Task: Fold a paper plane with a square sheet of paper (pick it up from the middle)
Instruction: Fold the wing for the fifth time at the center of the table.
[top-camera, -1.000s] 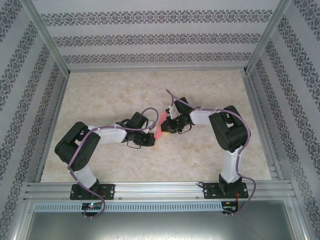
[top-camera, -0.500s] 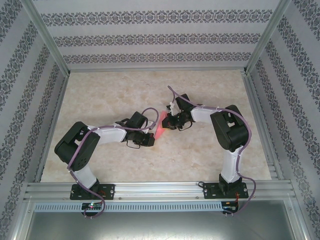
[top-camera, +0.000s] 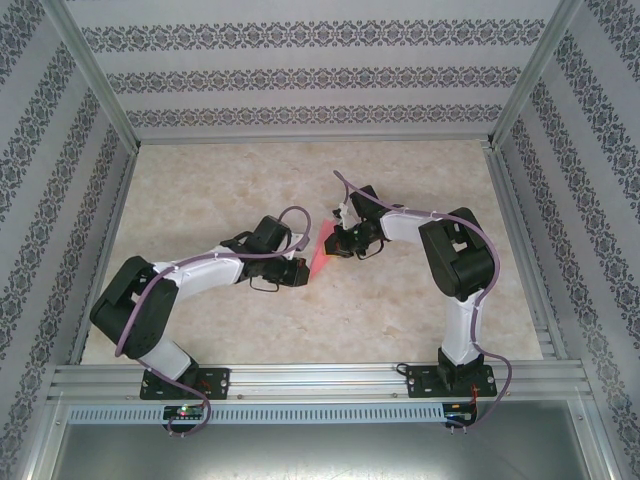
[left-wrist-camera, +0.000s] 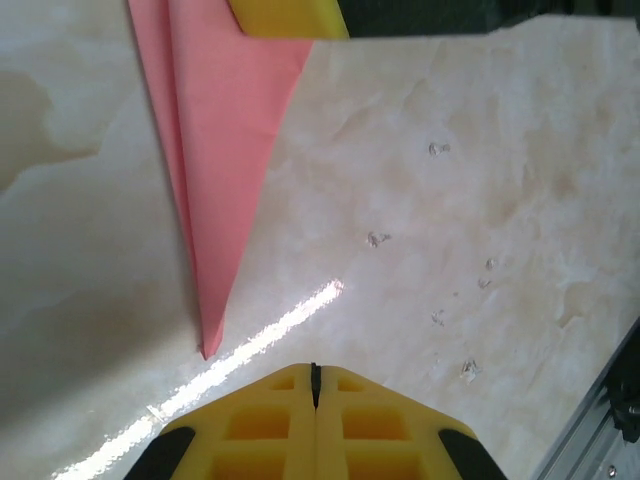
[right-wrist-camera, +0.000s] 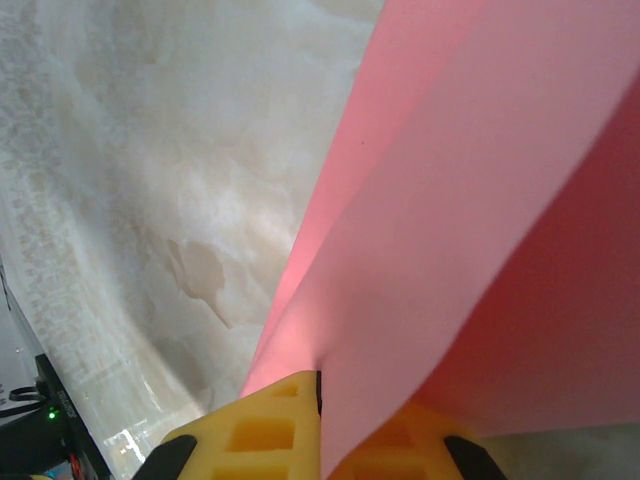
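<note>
Since a second ago the left arm's elbow has swung down and outward toward the near-left corner. The slim, pointed pink-red paper plane (top-camera: 321, 252) has shifted slightly away from the arm bases.

The plane is near the middle of the table, between the two grippers. Its wide end is pinched by the black right gripper (right-wrist-camera: 320, 388), whose yellow fingers (right-wrist-camera: 270, 430) press together on the folded layers. In the left wrist view the plane's narrow tip points toward the left gripper (left-wrist-camera: 313, 375) and stops just short of it, with bare table between them. That view does not show whether the tip touches the surface.

The left gripper has its yellow fingers (left-wrist-camera: 260, 425) pressed together and holds nothing.

Around them lies the pale marble-patterned table (top-camera: 230, 190), with a bright streak of reflected light near the plane's tip. Aluminium frame rails (top-camera: 300, 375) and walls of striped, floral-patterned paper (top-camera: 300, 75) surround it.
</note>
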